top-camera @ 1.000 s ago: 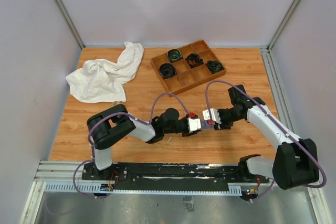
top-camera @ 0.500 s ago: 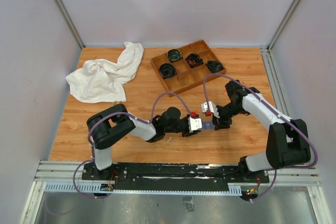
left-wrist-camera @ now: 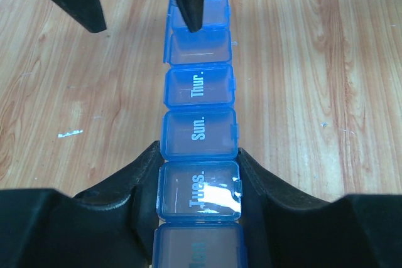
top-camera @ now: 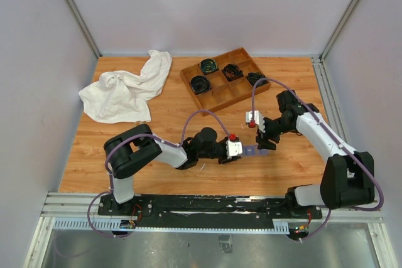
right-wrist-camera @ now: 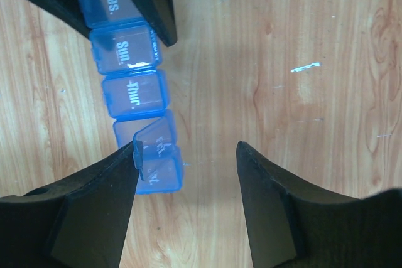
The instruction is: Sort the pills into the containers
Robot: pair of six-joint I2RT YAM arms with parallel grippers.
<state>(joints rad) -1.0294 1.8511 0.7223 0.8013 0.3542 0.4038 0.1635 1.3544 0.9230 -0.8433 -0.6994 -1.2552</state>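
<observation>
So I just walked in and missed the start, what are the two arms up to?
The left gripper is clamped on the blue pill organizer at its Tues. compartment, steadying it. The right gripper hangs open over the far end, one fingertip against a lid that stands partly raised. No pills are visible.

Two slim robot arms of one build, the left arm [top-camera: 135,155] and the right arm [top-camera: 320,139]: bulky rounded black joint housings joined by smooth white links. Along each, a thin purple cable [top-camera: 196,117] arching free in a loop and plugging in near the wrist. At each wrist, a small white block [top-camera: 235,148] topped by a red knob [top-camera: 232,137]. Bolted at the bases to a long black plate [top-camera: 207,204] on a silver slotted rail [top-camera: 75,208]. On the left gripper [left-wrist-camera: 198,150] and the right gripper [right-wrist-camera: 188,147] alike, two matte black fingers [left-wrist-camera: 113,192], broad at the root, narrowing to blunt wedge tips.
</observation>
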